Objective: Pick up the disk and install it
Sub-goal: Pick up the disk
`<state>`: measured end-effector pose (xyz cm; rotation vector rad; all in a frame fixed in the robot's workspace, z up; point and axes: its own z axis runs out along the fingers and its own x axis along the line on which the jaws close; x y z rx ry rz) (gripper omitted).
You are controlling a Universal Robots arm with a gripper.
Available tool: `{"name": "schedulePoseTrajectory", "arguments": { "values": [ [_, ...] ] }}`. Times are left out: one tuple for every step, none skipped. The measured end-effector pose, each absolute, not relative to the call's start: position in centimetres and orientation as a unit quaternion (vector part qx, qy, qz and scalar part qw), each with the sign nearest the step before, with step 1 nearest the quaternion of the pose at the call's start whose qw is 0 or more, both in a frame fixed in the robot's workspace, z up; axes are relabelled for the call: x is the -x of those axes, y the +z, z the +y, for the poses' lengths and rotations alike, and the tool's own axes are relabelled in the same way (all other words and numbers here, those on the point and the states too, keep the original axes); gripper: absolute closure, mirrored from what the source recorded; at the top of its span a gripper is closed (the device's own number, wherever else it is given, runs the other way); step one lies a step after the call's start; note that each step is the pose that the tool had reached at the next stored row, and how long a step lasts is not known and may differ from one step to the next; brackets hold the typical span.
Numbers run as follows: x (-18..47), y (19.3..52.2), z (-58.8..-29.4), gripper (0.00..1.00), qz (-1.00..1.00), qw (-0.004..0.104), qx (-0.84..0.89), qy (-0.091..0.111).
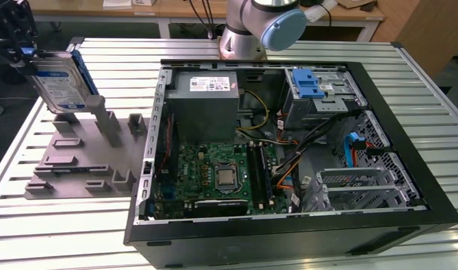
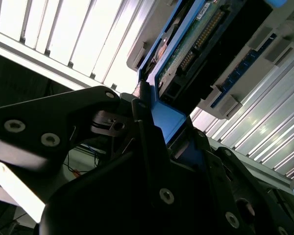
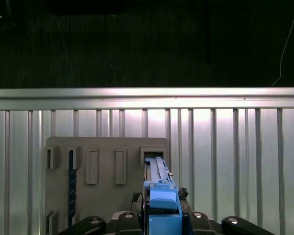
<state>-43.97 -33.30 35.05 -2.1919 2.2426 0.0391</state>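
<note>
Slatted table [image 1: 64, 225], hand [image 1: 25, 53] clamped on disk [image 1: 60, 84]

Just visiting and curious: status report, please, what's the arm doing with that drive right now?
Gripper, jaws shut on the disk. Disk upright above the grey holder, outside the computer case. Cables lie beside the drive cage.
</note>
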Motion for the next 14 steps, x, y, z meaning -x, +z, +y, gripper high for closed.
{"name": "schedulePoseTrajectory", "arguments": {
  "values": [
    [43.97,35.11,-33.30,0.64,0.715,0.003,0.699,0.012],
    [43.97,35.17,-33.30,0.64,0.715,0.003,0.699,0.012],
    [43.97,35.25,-33.30,0.64,0.715,0.003,0.699,0.013],
    [43.97,35.33,-33.30,0.64,0.715,0.003,0.699,0.013],
    [43.97,35.41,-33.30,0.64,0.715,0.003,0.699,0.012],
    [43.97,35.50,-33.29,0.64,0.715,0.003,0.699,0.012],
    [43.97,35.58,-33.29,0.64,0.715,0.003,0.699,0.013],
    [43.97,35.66,-33.30,0.64,0.715,0.003,0.699,0.012],
    [43.97,35.73,-33.30,0.64,0.715,0.003,0.699,0.012],
    [43.97,35.81,-33.30,0.64,0.715,0.003,0.699,0.012],
    [43.97,35.87,-33.30,0.64,0.715,0.003,0.699,0.012],
    [43.97,35.95,-33.30,0.64,0.715,0.003,0.699,0.012],
    [43.97,36.02,-33.29,0.64,0.715,0.003,0.699,0.012],
    [43.97,36.10,-33.29,0.64,0.715,0.003,0.699,0.012]
  ]
}}
